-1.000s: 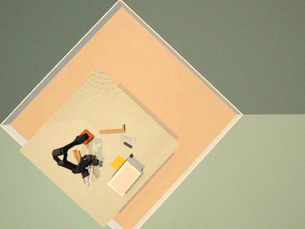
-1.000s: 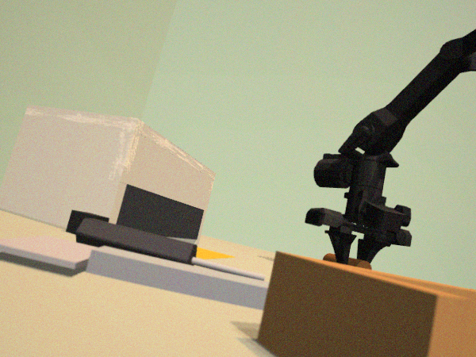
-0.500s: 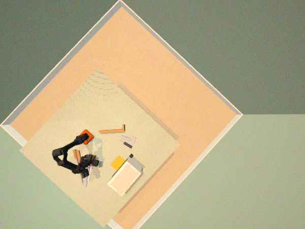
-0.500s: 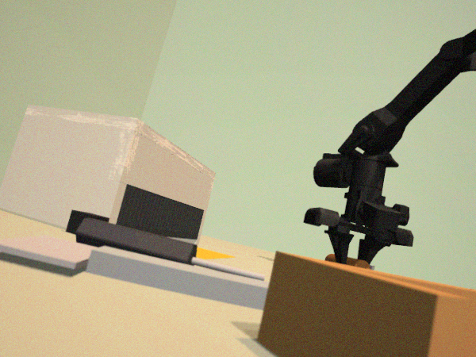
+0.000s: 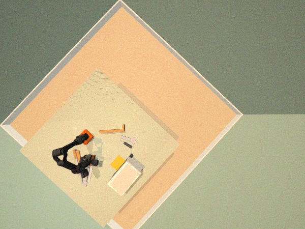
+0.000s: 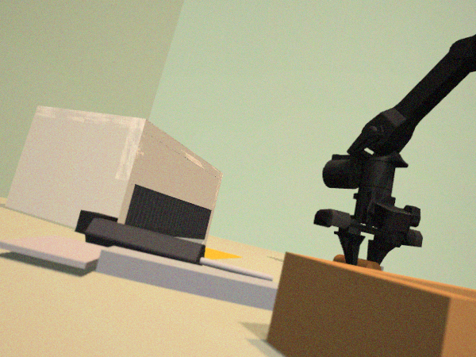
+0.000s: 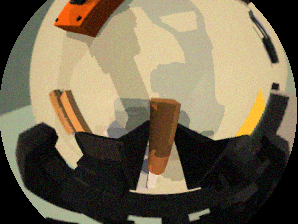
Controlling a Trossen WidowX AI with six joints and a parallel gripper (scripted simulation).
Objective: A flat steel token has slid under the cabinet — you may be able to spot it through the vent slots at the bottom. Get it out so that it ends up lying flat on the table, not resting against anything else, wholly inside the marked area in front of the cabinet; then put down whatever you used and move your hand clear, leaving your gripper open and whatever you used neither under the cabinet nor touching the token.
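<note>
My gripper [image 5: 91, 163] [image 6: 362, 254] [image 7: 161, 124] is shut on the brown handle [image 6: 357, 262] [image 7: 162, 129] of a long tool. The tool's pale shaft [image 5: 88, 178] runs back under the arm. The white cabinet [image 5: 124, 178] [image 6: 79, 166] stands to the right of the gripper, with a dark slotted vent [image 6: 166, 214] low on its front. The yellow marked area [image 5: 117, 162] [image 6: 220, 254] [image 7: 256, 112] lies on the table in front of the cabinet, apart from the gripper. The steel token is not visible in any view.
An orange L-shaped tool [image 5: 112, 130] [image 6: 357, 313], a pale L-shaped piece [image 5: 128, 139] [image 6: 178, 274] and a dark grey bar [image 5: 127, 145] [image 6: 143, 239] lie behind the marked area. A short brown piece [image 5: 76, 154] [image 7: 67, 110] lies left of the gripper. The arm's orange base [image 5: 86, 136] [image 7: 93, 6] stands behind it.
</note>
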